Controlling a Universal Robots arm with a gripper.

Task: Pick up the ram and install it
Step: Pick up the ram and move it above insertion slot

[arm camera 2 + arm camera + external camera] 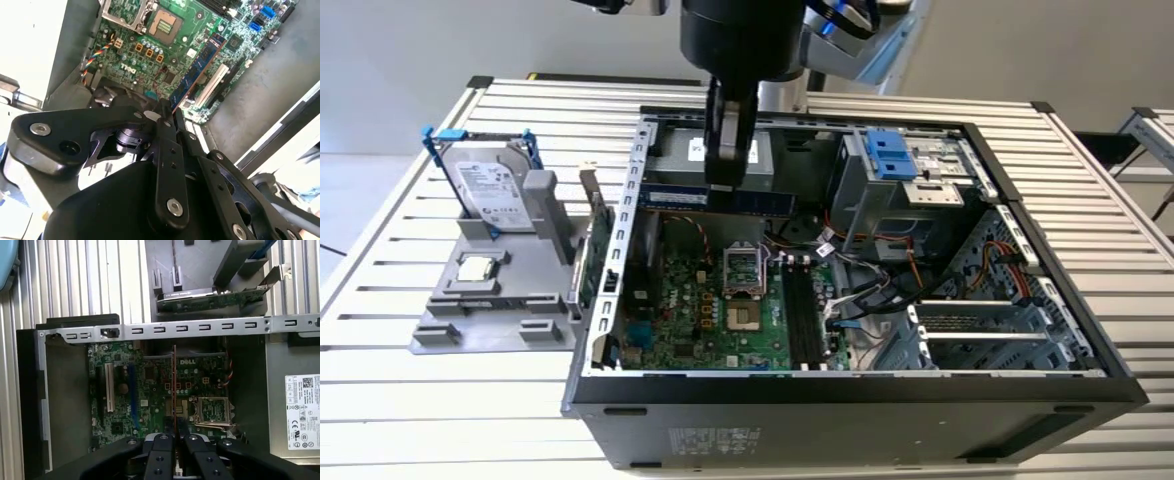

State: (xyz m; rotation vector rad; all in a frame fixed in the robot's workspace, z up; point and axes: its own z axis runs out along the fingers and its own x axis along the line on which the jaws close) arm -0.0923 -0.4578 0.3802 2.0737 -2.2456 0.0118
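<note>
In the first wrist view we see the ram point(174, 385) edge-on, just a thin line. The gripper point(175, 436) pinches it: long, flat, bluish-green stick.

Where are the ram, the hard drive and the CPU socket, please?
the ram point(200, 67): second wrist view, middle of its long flat face.
the hard drive point(491, 185): exterior view, on its labelled face.
the CPU socket point(212, 412): first wrist view, centre of its square opening.
</note>
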